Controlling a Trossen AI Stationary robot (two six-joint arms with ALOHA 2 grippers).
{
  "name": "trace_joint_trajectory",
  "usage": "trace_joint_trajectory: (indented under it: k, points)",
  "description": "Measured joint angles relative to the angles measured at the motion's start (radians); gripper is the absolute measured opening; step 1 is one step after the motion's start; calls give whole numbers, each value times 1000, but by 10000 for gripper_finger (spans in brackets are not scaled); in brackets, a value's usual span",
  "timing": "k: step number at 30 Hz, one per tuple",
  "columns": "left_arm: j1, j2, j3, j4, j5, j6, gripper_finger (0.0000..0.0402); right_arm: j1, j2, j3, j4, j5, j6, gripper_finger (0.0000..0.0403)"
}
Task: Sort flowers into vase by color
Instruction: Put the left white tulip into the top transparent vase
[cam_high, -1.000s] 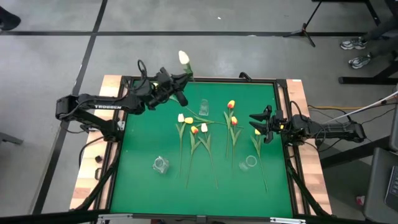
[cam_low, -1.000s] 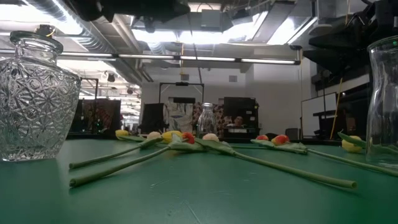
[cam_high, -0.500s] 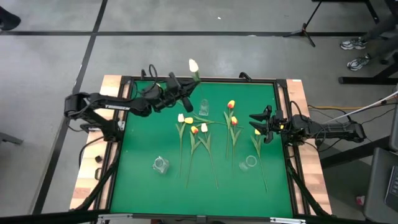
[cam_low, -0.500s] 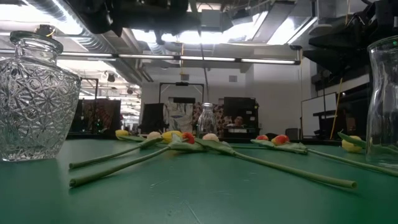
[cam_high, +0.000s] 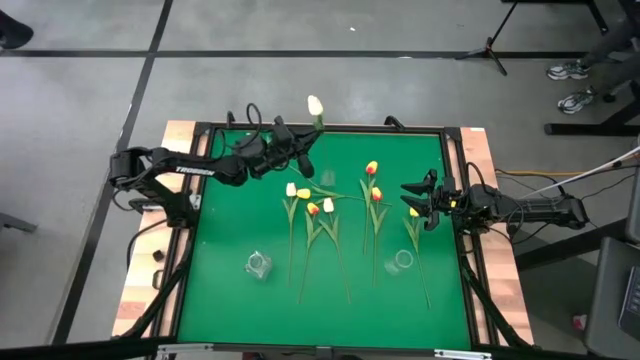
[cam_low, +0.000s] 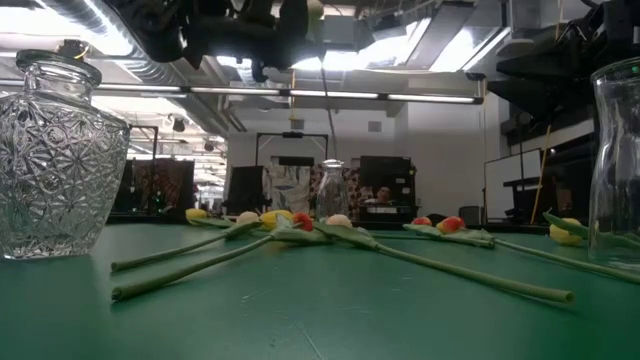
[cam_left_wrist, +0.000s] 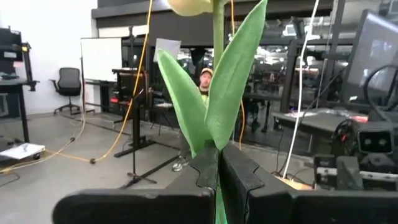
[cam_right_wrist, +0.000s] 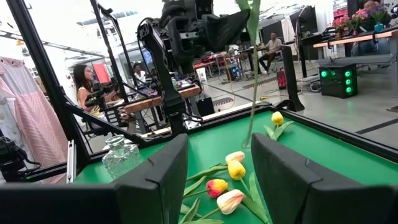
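The left gripper (cam_high: 303, 157), near the top centre of the high view, has its fingers clenched on the thin green stem of a creamy white artificial tulip (cam_high: 316, 106), held upright just beside the small clear glass vase (cam_high: 327, 173) at the back of the green table (cam_high: 230, 220). The tulip looks light and whippy, so a grip high on the stem below the leaves, as here, should steer it best. The right gripper (cam_high: 417, 199) waits at the right edge, fingers released, over a yellow tulip (cam_high: 413, 212) lying flat.

The left gripper (cam_left_wrist: 219, 165) pinches an upright tulip stem (cam_left_wrist: 217, 37) below its green leaves (cam_left_wrist: 211, 102).
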Motion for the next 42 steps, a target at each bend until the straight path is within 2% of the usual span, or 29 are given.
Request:
trace_joint_trajectory:
  k: [18, 25, 42]
  points:
    - [-2, -3, 7, -22, 2, 30, 1, 0, 0, 0, -1, 0, 0, 177]
    - [1, -3, 7, -98, 2, 26, 1, 0, 0, 0, -1, 0, 0, 177]
    - [27, 42, 8, -168, 2, -63, 19, 0, 0, 0, -1, 0, 0, 177]
